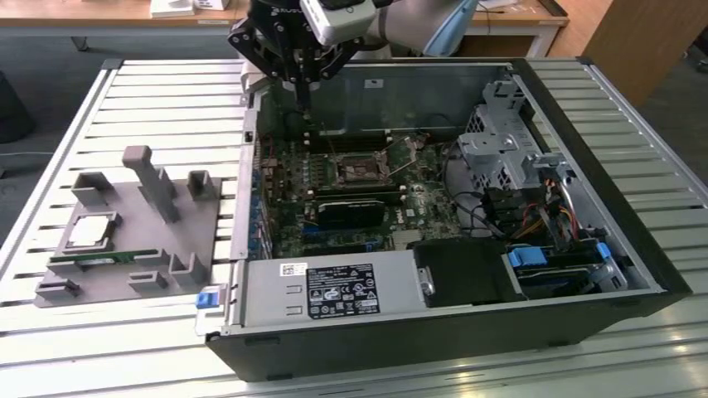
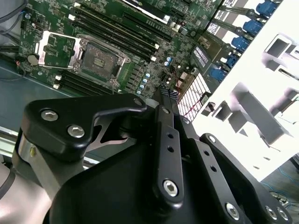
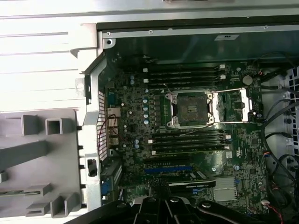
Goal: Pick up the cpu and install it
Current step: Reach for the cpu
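The cpu point(image 1: 91, 230), a flat silver square with a pale rim, lies on the grey holder point(image 1: 210, 217) at the exterior view's left, outside the computer case. My gripper point(image 1: 301, 98) hangs over the far left corner of the open case, well away from the cpu, with its fingers together and nothing between them. The motherboard's socket point(image 1: 360, 172) stands open and bare, its metal load plate point(image 1: 405, 148) flipped back. Both wrist views show the socket point(image 2: 99, 58) point(image 3: 191, 109) and my gripper point(image 2: 167, 94) point(image 3: 161, 187) above the board.
A green memory stick point(image 1: 105, 258) lies in the holder next to the cpu. Inside the case are a black ribbed card point(image 1: 351, 209), a grey power supply point(image 1: 332, 290), a drive cage point(image 1: 503, 145) and loose cables point(image 1: 553, 224). The slatted table point(image 1: 166, 91) surrounds the case.
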